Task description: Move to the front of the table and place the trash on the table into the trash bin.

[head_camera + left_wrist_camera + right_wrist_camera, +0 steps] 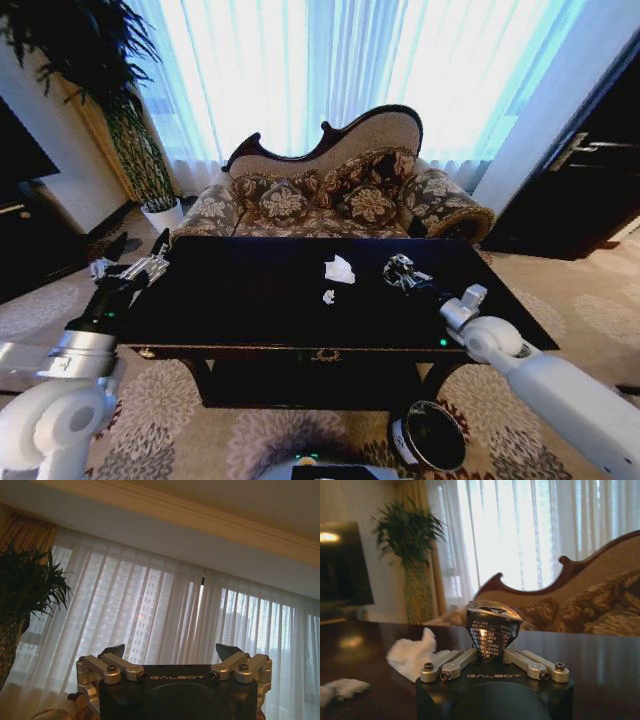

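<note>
The glossy black table [230,310] stands right in front of me. On its middle lie a crumpled white tissue [339,269] [415,652] and a tiny white paper scrap [328,296] [340,687]. My right gripper [405,274] [492,655] hovers low over the table's right part, shut on a dark crushed drink can [399,266] [492,627], to the right of the tissue. Off the table's left end, my left gripper [143,267] [170,652] is raised, open and holding nothing, pointing up toward the curtains. The black trash bin [432,435] stands on the carpet by the table's near right leg.
A patterned sofa [340,195] stands close behind the table. A tall potted plant [130,130] is at the back left, a dark TV cabinet [25,240] at the left and a dark door [585,170] at the right. Patterned carpet [190,420] surrounds the table.
</note>
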### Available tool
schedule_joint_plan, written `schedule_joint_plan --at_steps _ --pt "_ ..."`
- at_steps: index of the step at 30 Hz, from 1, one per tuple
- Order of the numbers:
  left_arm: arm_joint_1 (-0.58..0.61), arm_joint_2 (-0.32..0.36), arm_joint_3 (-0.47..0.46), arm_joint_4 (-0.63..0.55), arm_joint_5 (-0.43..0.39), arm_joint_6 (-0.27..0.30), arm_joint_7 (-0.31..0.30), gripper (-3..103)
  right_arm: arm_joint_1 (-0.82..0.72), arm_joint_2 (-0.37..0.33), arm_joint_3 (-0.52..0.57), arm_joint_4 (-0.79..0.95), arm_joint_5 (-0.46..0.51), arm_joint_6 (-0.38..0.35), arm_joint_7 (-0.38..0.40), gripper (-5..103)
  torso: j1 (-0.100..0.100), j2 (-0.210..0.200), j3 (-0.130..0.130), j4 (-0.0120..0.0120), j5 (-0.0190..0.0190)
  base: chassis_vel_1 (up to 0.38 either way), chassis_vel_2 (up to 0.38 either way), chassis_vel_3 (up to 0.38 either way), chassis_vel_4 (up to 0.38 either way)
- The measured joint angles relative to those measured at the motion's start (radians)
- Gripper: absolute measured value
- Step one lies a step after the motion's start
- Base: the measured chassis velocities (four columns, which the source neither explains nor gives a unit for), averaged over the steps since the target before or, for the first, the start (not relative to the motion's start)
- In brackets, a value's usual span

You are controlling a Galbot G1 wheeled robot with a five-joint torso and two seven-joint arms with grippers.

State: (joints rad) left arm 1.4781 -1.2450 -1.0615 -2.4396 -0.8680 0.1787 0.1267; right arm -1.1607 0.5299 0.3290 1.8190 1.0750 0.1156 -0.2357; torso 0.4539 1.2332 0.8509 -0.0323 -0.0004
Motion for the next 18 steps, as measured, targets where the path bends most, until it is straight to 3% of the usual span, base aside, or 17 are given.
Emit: schedule_joint_plan --at_steps 7,9,13,16,18 --pt "-0.018 0.009 0.002 0.0 -0.028 0.0 -0.001 100 -0.252 0.03 0.236 0.056 0.094 0.054 -0.162 3 0.0 0.0 0.0 -0.0003 0.0002 0.0 0.0 0.0 0.0" --pt "-0.023 0.008 0.007 0.001 -0.031 0.0 -0.001 100 -0.281 0.039 0.268 0.064 0.103 0.059 -0.177 3 0.0 0.0 0.0 -0.0003 0.0001 0.0 0.0 0.0 0.0" --pt "-0.043 0.001 0.05 0.006 -0.042 -0.004 0.0 100 -0.449 0.129 0.464 0.115 0.144 0.072 -0.232 3 0.0 0.0 0.0 -0.0001 0.0 0.0 0.0 0.0 0.0" --pt "-0.042 -0.004 0.057 0.006 -0.041 -0.005 0.0 100 -0.516 0.168 0.518 0.14 0.163 0.094 -0.278 3 0.0 0.0 0.0 -0.0011 0.0003 0.0 0.0 0.0 0.0" --pt "-0.036 -0.012 0.055 -0.002 -0.038 -0.006 0.0 100 -0.532 0.179 0.529 0.148 0.171 0.104 -0.296 3 0.0 0.0 0.0 -0.0005 0.0 0.0 0.0 0.0 0.0"
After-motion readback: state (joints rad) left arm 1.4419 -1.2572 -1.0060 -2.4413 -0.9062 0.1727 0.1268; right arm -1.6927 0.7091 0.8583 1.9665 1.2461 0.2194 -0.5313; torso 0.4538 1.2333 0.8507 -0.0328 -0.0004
